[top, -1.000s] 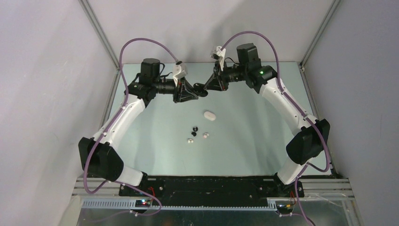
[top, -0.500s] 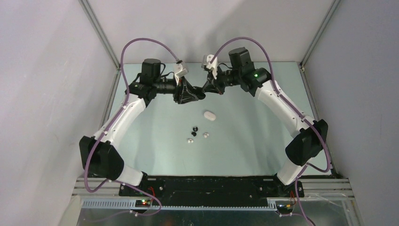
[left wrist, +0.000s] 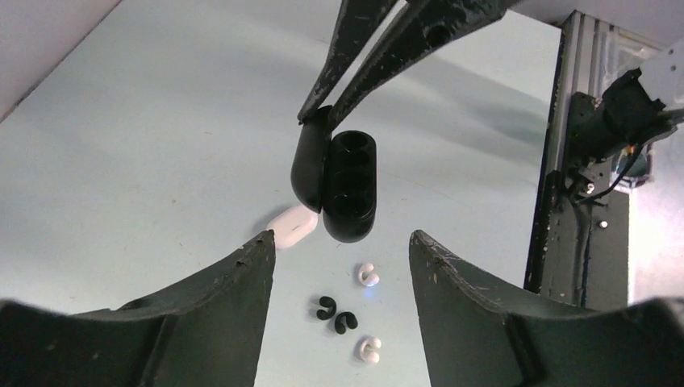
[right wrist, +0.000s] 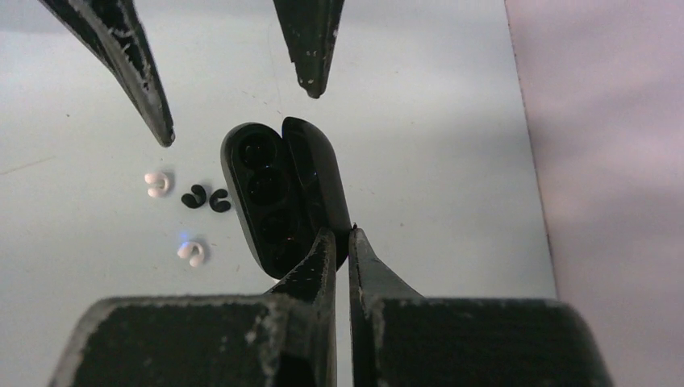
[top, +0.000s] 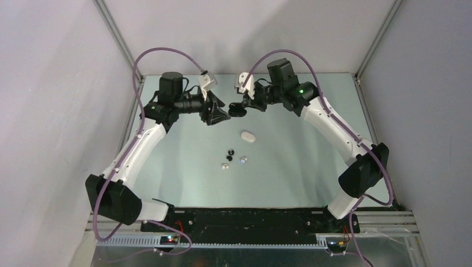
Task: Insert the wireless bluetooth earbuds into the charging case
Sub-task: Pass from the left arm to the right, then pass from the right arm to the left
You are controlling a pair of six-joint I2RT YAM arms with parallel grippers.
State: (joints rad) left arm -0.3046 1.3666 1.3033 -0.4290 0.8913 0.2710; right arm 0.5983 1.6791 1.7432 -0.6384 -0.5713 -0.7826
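Note:
The black charging case point(top: 237, 109) hangs open above the table, its two empty wells facing the left wrist camera point(left wrist: 348, 185). My right gripper point(right wrist: 340, 234) is shut on the edge of its lid point(right wrist: 316, 173). My left gripper point(left wrist: 340, 238) is open, just left of the case and apart from it. Two black earbuds point(left wrist: 326, 307) point(left wrist: 347, 321) and two white earbuds point(left wrist: 369, 274) point(left wrist: 369, 349) lie loose on the table below. In the top view they form a small cluster point(top: 229, 151) point(top: 243, 160).
A closed white case point(top: 248, 136) lies on the table between the held case and the earbuds. Grey walls and metal frame posts point(top: 125, 50) enclose the table on three sides. The arm bases sit along the near edge.
My left gripper opened, let go of the black case and drew back to the left. My right gripper closed on the case's lid and now holds it alone.

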